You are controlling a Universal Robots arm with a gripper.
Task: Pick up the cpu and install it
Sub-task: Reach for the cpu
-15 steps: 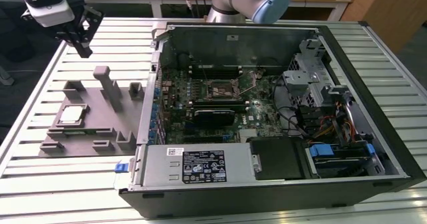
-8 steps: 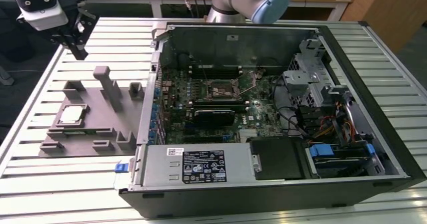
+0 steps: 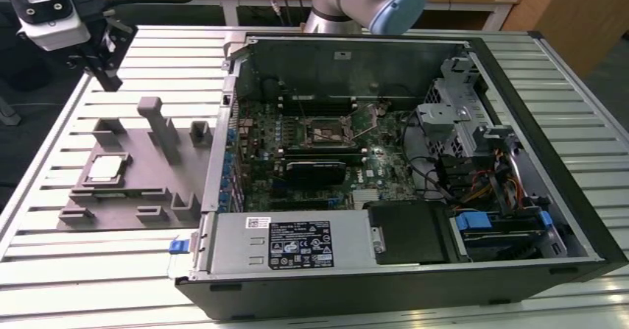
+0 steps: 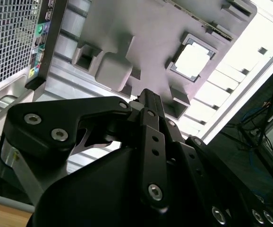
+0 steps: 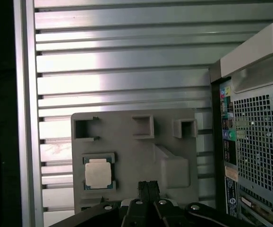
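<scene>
The cpu (image 3: 106, 168) is a small square chip with a silvery top, lying flat in a recess of the grey tray (image 3: 147, 178) on the exterior view's left. Both wrist views show the cpu (image 4: 193, 60) (image 5: 98, 172) in the tray (image 4: 141, 28) (image 5: 132, 161). My gripper (image 3: 106, 75) hangs in the air above the table, over the tray and well apart from the chip. Its black fingers (image 4: 148, 101) (image 5: 148, 187) are pressed together, shut, with nothing between them. The motherboard's socket (image 3: 325, 132) sits inside the open computer case (image 3: 550, 160).
Tall grey posts (image 3: 152, 115) rise from the tray between the cpu and the case. The case's rear wall with ports (image 5: 228, 127) stands beside the tray. A power supply (image 3: 285, 244) fills the case's near side. The slatted metal table (image 3: 88, 270) extends around both.
</scene>
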